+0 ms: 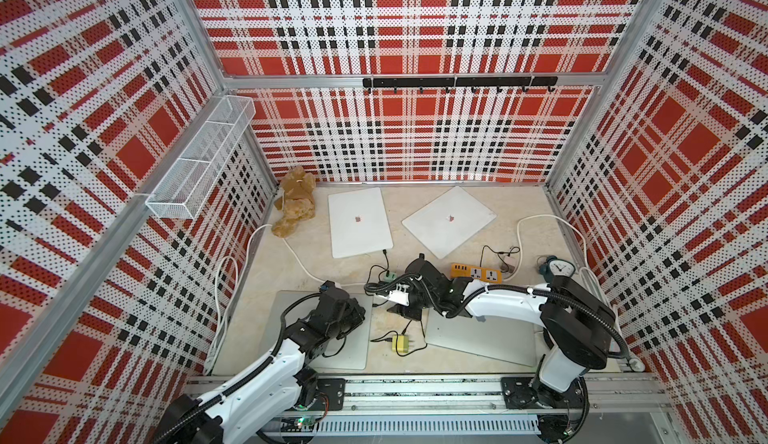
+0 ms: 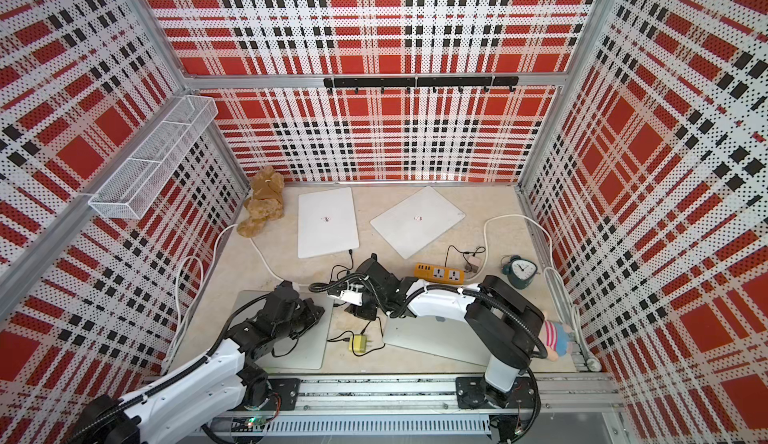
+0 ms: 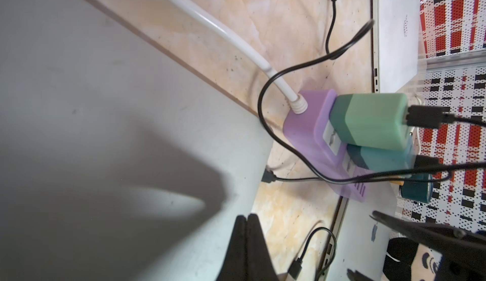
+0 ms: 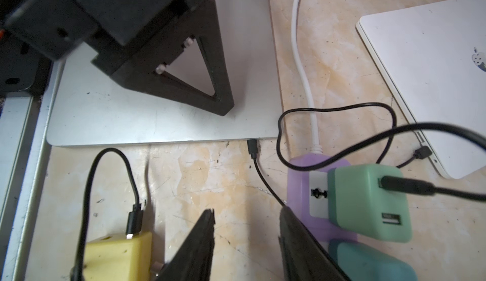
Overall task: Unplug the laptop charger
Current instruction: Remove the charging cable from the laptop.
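Sitting plugged into the purple power strip (image 4: 299, 177): green charger (image 4: 368, 203), teal charger (image 4: 368, 264); right gripper (image 4: 247, 211) parted, left gripper (image 3: 247, 218) clenched.

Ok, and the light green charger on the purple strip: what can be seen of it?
The light green charger is a rounded block of matte-looking plastic, darker green at its base. It sits plugged into the purple power strip, in the socket nearest the strip's white cord. A black cable is plugged into its outer face; the USB port beside that is empty. A teal charger sits in the next socket.
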{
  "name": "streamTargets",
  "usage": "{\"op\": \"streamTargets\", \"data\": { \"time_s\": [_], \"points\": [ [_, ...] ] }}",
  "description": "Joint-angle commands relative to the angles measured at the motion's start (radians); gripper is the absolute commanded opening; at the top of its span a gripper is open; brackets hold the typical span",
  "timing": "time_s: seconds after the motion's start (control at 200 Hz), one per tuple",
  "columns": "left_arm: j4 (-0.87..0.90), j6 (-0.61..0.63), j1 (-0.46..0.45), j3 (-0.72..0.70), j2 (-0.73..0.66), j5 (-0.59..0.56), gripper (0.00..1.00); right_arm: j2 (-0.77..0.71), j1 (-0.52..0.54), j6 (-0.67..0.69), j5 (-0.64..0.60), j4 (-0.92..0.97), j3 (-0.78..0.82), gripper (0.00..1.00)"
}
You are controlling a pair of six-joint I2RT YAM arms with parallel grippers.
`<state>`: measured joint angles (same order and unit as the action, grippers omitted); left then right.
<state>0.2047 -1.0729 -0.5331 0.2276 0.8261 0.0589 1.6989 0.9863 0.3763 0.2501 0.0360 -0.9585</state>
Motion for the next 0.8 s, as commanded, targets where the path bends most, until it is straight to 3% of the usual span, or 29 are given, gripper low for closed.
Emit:
{"op": "streamTargets", "data": {
  "time_s": [0.0, 0.386, 0.792],
  "points": [
    [-0.037, 0.002, 0.012, -0.022, -0.007, -0.014, 0.00, 0.027, 0.009, 0.020, 0.011, -0.004, -0.022, 0.43],
    [0.010, 0.001, 0.071, -0.037, -0.064, -0.014, 0.00, 0.087, 0.011, 0.032, 0.018, 0.002, -0.073, 0.42],
    [-0.084, 0.018, 0.102, -0.072, -0.012, 0.028, 0.00, 0.168, 0.013, 0.049, 0.022, 0.029, -0.156, 0.33]
  ]
}}
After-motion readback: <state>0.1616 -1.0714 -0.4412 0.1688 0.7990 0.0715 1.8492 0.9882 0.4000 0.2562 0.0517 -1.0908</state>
